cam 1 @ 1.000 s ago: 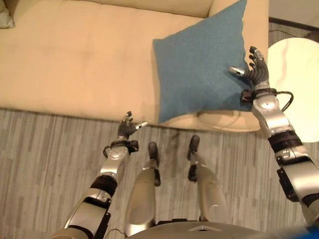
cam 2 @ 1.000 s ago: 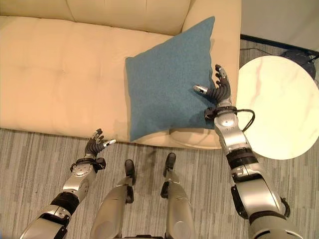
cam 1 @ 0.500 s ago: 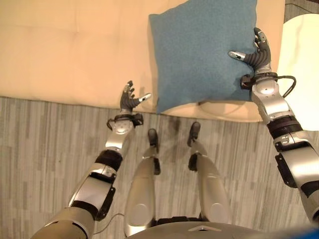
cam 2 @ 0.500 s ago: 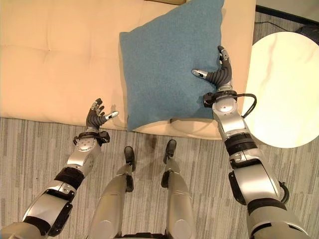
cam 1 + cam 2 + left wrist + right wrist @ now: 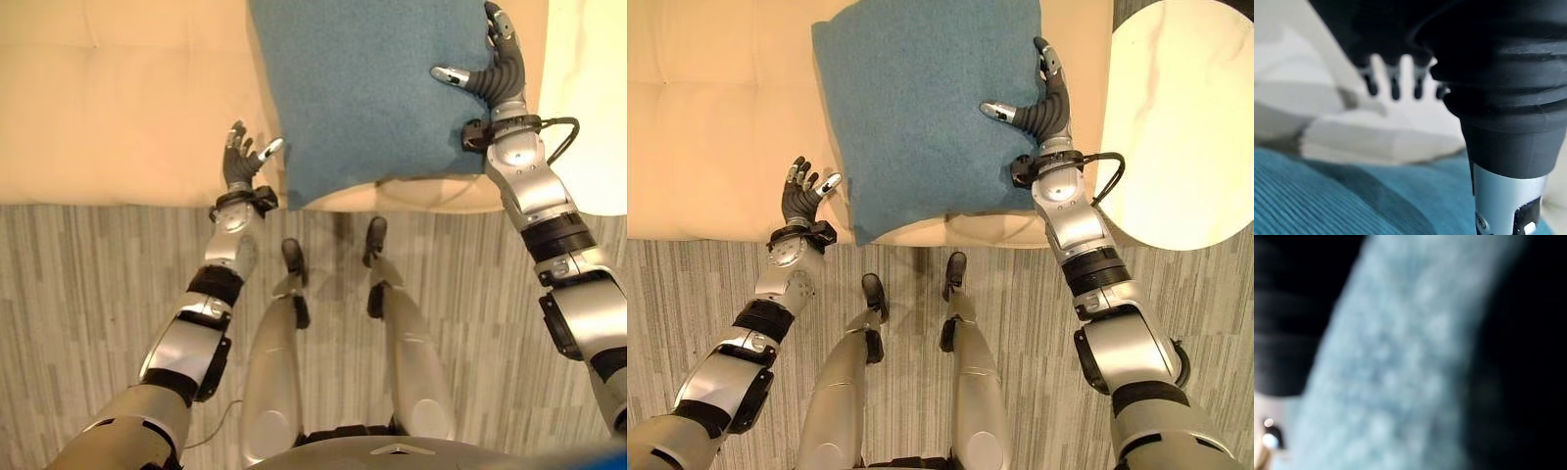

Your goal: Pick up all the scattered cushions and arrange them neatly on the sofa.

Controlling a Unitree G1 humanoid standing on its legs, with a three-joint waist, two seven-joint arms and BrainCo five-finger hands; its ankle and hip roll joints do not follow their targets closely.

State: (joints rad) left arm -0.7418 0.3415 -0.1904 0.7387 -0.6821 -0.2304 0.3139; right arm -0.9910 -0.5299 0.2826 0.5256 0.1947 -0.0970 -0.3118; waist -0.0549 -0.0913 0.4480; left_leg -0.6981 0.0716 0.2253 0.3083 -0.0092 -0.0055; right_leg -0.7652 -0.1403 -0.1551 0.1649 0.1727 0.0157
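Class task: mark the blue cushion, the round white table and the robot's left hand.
blue cushion (image 5: 921, 98), right eye view, middle of its face
round white table (image 5: 1181, 117), right eye view, bare top
left hand (image 5: 801, 201), right eye view, palm

The cushion (image 5: 367, 93) is blue cloth with a matt, fuzzy nap; close up it shows a fine ribbed weave. The sofa (image 5: 118, 98) beneath it is covered in a smooth cream material with a soft, low sheen and stitched seams. The floor (image 5: 88, 294) is grey wood-look planking, streaked and matt. By the sofa's right end a round side table (image 5: 1176, 117) has a pale, smooth, faintly veined top. The right hand (image 5: 495, 73) and left hand (image 5: 240, 162) have dark ribbed rubbery covers and silver metallic thumb tips (image 5: 1004, 111).
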